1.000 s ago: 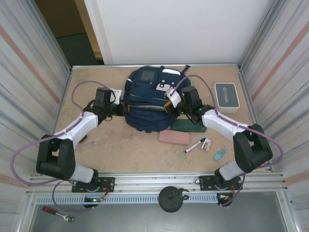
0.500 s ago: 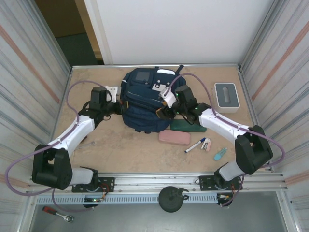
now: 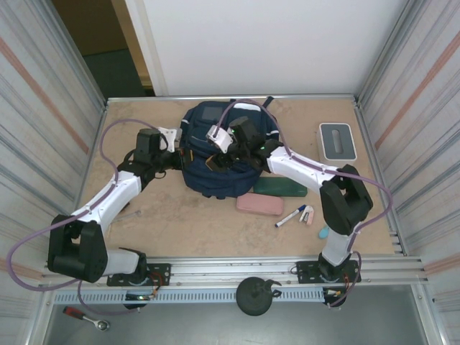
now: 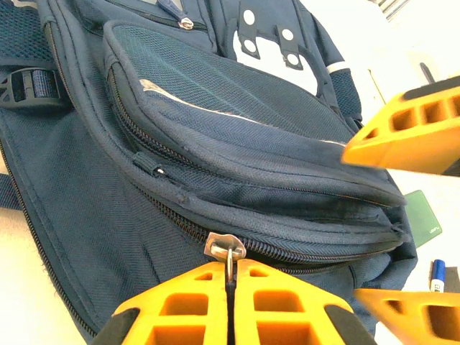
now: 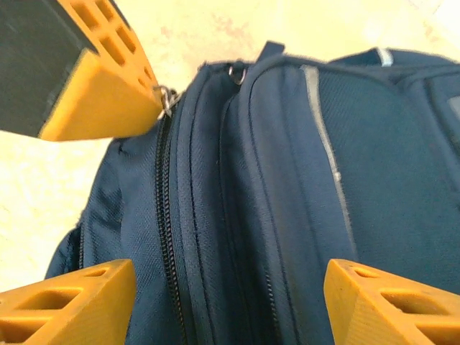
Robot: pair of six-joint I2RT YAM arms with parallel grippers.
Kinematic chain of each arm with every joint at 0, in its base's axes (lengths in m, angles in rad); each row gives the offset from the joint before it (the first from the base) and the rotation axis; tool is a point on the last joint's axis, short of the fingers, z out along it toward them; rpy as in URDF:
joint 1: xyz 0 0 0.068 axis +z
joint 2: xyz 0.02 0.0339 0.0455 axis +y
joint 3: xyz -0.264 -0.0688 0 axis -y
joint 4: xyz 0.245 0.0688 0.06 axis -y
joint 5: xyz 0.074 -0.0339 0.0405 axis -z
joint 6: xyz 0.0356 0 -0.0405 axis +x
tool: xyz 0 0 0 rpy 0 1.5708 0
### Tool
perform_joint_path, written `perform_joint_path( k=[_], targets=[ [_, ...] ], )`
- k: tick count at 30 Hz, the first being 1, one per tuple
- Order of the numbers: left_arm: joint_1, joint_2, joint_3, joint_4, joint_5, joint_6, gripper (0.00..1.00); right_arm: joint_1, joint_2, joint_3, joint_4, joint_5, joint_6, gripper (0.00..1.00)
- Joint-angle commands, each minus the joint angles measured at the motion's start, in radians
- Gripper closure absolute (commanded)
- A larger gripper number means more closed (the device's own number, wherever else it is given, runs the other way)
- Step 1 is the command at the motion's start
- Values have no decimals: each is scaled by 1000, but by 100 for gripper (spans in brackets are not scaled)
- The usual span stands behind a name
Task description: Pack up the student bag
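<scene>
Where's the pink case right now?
In the top view, the pink case lies on the table at the student bag's near edge, right of centre, beside the dark green case.

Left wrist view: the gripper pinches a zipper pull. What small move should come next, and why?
Probably slide the zipper pull along its track: the left gripper is shut on it, the student bag is zipped closed, and the open right gripper hovers above.

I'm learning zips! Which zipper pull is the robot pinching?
The silver zipper pull on the student bag, low on its long zipper, clamped in the left gripper; the upper pull near the front pocket is untouched.
</scene>
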Motion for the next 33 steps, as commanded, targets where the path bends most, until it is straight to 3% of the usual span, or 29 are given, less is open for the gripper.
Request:
perform_joint_path(
  k=[1, 5, 13, 21, 28, 33],
  targets=[
    [-8, -47, 50, 34, 30, -4, 100, 11, 31, 40, -31, 18, -27, 37],
    [-7, -53, 42, 32, -18, 5, 100, 4, 24, 25, -29, 51, -34, 70],
    [121, 8, 18, 37, -104, 41, 100, -58, -78, -74, 42, -47, -19, 99],
    [226, 219, 119, 71, -94, 43, 100, -90, -98, -80, 72, -159, 5, 100],
    [235, 473, 292, 60, -14, 15, 96, -119, -62, -33, 128, -287, 80, 100],
    [236, 501, 287, 126, 57, -20, 100, -134, 1, 26, 95, -286, 92, 100]
  ],
)
